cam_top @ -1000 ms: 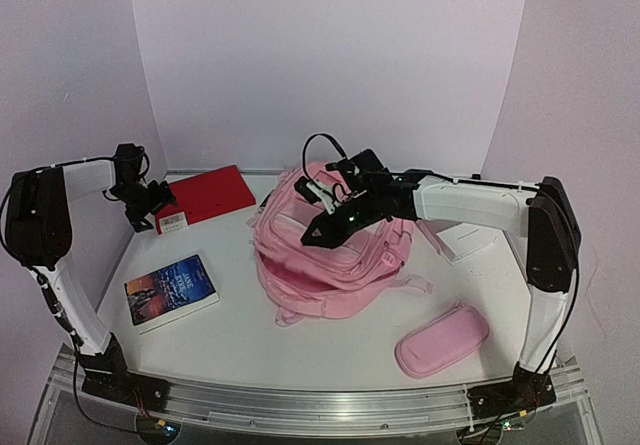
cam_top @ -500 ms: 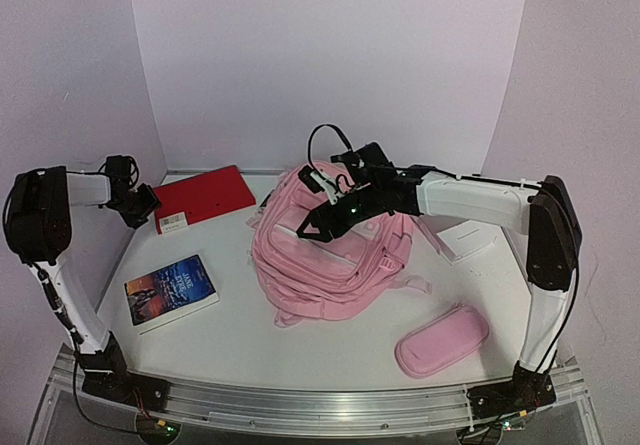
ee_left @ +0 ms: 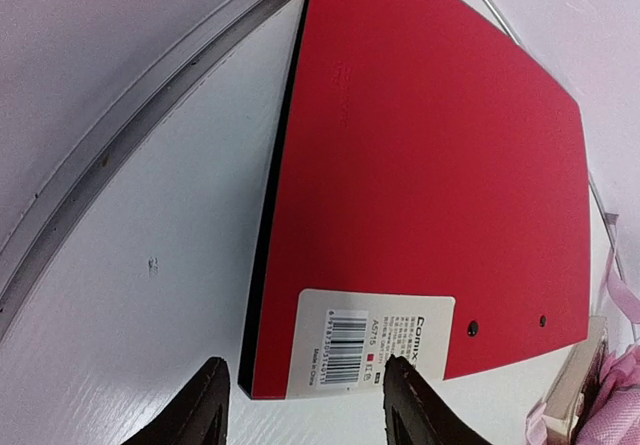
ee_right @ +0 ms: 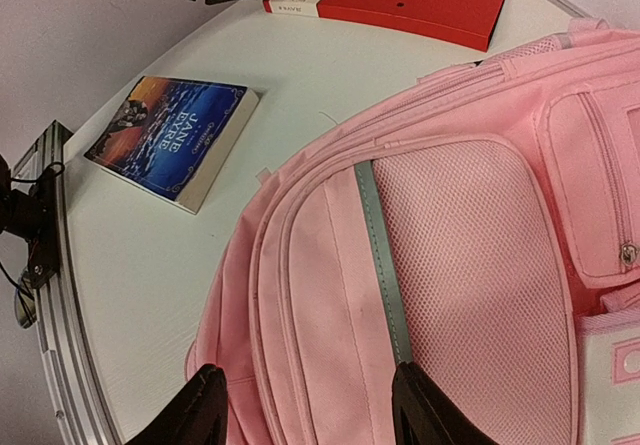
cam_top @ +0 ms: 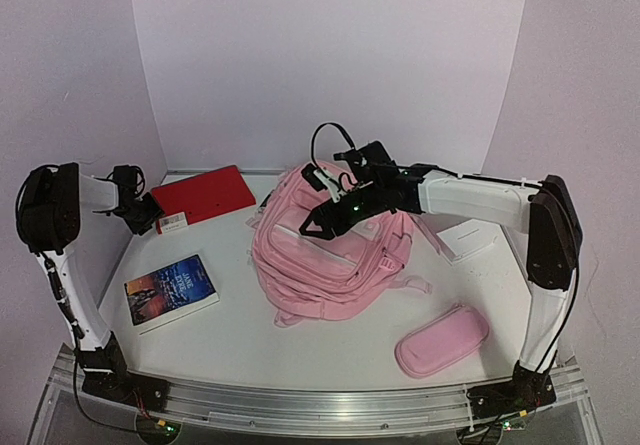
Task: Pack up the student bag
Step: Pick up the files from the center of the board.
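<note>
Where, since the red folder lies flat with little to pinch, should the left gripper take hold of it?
Take the red folder at its labelled corner, across the dark spine, likely its thickest edge. Come in low from the left, where the left gripper faces that corner, jaws open. Lying flat on the table, it offers nothing to pinch from above.

Pink student bag (cam_top: 330, 265) with grey stripe (ee_right: 382, 255); red folder (cam_top: 205, 193); blue book (cam_top: 170, 290).
</note>
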Action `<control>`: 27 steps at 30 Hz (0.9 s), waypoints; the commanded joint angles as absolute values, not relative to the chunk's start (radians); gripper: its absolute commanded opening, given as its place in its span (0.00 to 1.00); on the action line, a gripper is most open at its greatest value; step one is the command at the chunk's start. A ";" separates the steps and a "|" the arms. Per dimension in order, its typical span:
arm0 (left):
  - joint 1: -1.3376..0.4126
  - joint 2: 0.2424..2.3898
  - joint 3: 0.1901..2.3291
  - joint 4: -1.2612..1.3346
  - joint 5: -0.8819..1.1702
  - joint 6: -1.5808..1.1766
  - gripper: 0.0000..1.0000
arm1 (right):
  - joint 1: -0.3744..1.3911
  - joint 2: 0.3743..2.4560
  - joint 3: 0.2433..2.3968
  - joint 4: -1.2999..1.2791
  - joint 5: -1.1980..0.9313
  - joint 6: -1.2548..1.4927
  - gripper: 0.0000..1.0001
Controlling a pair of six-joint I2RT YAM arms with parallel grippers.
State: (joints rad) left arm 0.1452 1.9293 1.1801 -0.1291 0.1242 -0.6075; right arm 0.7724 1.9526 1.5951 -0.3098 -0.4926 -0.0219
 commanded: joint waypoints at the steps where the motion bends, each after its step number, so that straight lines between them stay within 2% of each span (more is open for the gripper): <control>1: 0.151 1.992 1.196 -0.055 0.148 -0.606 0.49 | 0.762 1.899 1.638 -0.309 -0.508 -0.032 0.56; 5: 0.152 2.029 1.243 -0.067 0.160 -0.599 0.45 | 0.759 1.902 1.647 -0.321 -0.509 -0.039 0.56; 8: 0.152 2.049 1.275 -0.090 0.183 -0.591 0.38 | 0.757 1.902 1.657 -0.330 -0.506 -0.045 0.56; 14: 0.152 2.018 1.230 -0.050 0.283 -0.630 0.08 | 0.753 1.903 1.665 -0.336 -0.499 -0.053 0.55; 17: 0.151 1.984 1.198 -0.031 0.296 -0.660 0.01 | 0.752 1.905 1.670 -0.335 -0.499 -0.054 0.55; 27: 0.109 1.724 0.973 0.036 0.262 -0.784 0.00 | 0.752 1.901 1.668 -0.335 -0.508 -0.051 0.54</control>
State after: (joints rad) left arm 0.1497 1.8665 1.0444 0.0277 0.2693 -0.7451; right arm 0.7570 1.9522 1.6310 -0.3386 -0.4927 -0.0448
